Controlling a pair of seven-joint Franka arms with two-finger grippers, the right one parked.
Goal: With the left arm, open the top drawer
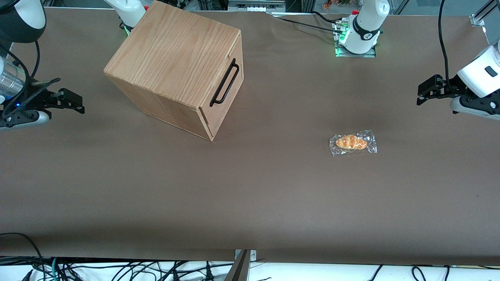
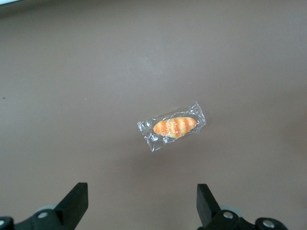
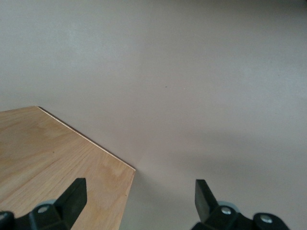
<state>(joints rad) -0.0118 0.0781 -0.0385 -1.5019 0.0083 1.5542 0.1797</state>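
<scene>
Wrapped pastry nearest, shut oak cabinet farther back.
Clear packet [image 1: 353, 143] w/ an orange pastry [image 1: 351, 141] inside lies on brown worktop [image 1: 250, 195], nearest the front cam. Left arm [image 1: 482, 76] farther back at its own end, gripper [image 1: 424, 93] spread wide, holding nothing, above worktop. Top drawer [image 1: 223, 95] shut, black handle [image 1: 225, 82], well apart from gripper, in cabinet [image 1: 174, 66] toward parked arm's end.

A small striped orange bread roll sealed in a clear plastic wrapper [image 1: 353, 143] lies flat on the brown desk [image 1: 250, 195], well toward the working arm's end. Bare brown surface surrounds it on every side. Tangled black cables [image 1: 117, 269] hang along the desk's edge nearest the front camera.
</scene>
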